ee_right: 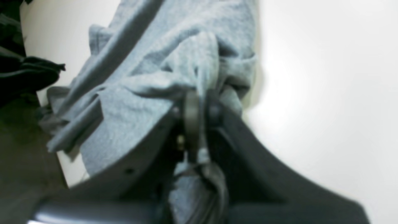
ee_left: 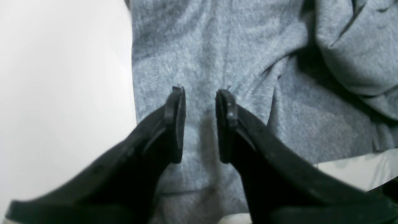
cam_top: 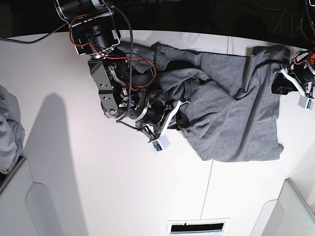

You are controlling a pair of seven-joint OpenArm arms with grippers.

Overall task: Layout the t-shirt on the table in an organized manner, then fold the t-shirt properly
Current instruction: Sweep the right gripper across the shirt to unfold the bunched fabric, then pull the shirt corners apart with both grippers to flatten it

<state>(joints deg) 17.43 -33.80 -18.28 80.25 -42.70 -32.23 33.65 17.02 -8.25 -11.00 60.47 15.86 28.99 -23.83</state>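
The heather grey t-shirt (cam_top: 231, 108) lies crumpled on the white table (cam_top: 98, 172), bunched at its left side and flatter toward the right. My right gripper (cam_top: 178, 114) is at the bunched left part. The right wrist view shows it (ee_right: 199, 102) shut on a raised fold of the t-shirt (ee_right: 149, 81). My left gripper (cam_top: 274, 84) is at the shirt's right edge. In the left wrist view it (ee_left: 201, 93) is open, jaws apart, just above flat shirt cloth (ee_left: 202, 46) near the shirt's edge, with bare table (ee_left: 62, 93) to the left.
A pale bluish-grey bunched cloth (cam_top: 7, 128) hangs at the left edge. Light grey bins stand at the bottom left (cam_top: 29, 206) and bottom right (cam_top: 290, 206). A thin dark seam (cam_top: 209, 191) crosses the table. A white slotted panel (cam_top: 197, 227) is at the front edge.
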